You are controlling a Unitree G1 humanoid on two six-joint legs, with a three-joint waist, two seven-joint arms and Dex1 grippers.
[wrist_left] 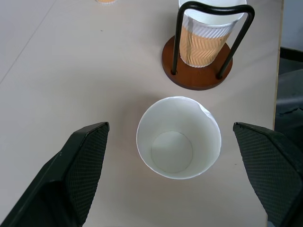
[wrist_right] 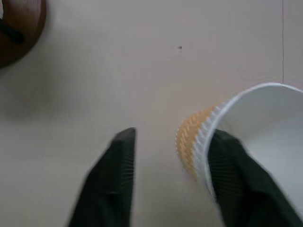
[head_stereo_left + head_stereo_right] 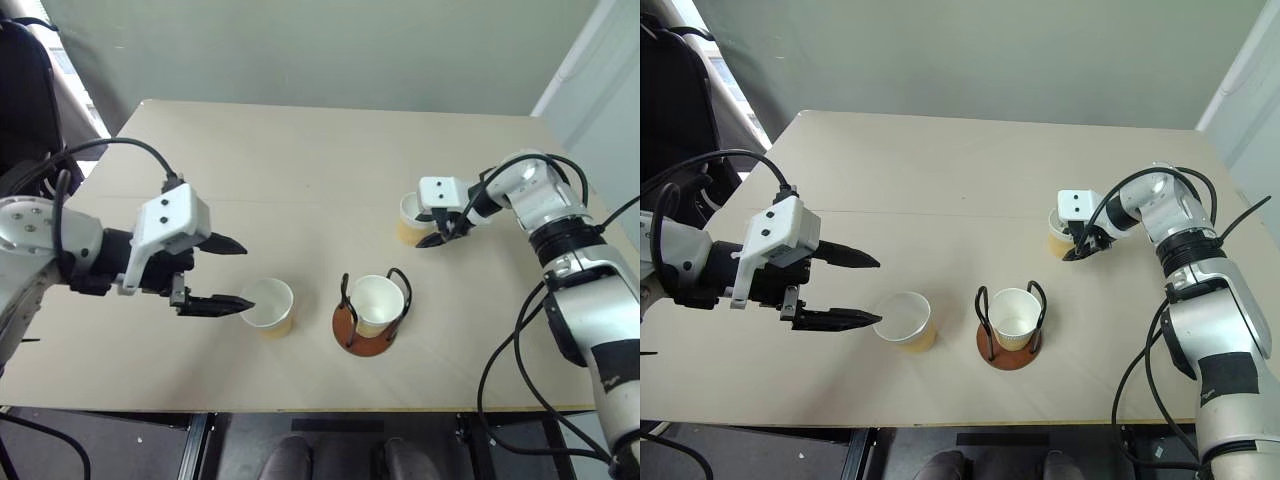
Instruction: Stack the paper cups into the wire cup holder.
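at the table's [image 3: 300,150] far right your right hand [image 3: 447,231] seems half-closed on a paper cup's [image 3: 410,215] wall, not yet clamped; finish gripping, then lift toward the wire cup holder [image 3: 366,322]. left hand [image 3: 222,275] apart.

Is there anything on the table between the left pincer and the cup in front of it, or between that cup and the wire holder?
Nothing visible. The left pincer stands open right beside the loose paper cup, bare table between them. From that cup to the wire cup holder the table is also bare. The holder already has one cup in it.

Even light, r. wrist blurry.
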